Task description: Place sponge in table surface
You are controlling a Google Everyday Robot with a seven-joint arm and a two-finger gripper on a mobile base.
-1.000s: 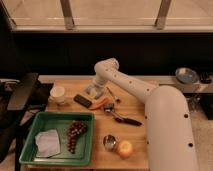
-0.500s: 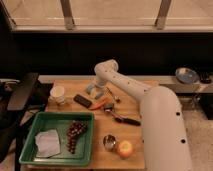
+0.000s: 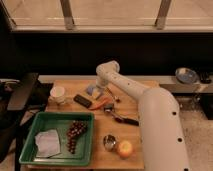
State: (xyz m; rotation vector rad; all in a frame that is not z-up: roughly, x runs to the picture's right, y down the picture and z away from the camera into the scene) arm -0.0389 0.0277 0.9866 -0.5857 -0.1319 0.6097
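Now the tool (image 3: 98, 91) sits low at the sponge (image 3: 90, 90) on the far side of the wooden bench (image 3: 136, 107), a fitting spot for a grasp. Whether it grips, I cannot tell.

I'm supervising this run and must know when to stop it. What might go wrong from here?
The gripper is down at the sponge; a sideways move might drag the sponge along. The carrot and the dark flat object lie close beside it and might get knocked.
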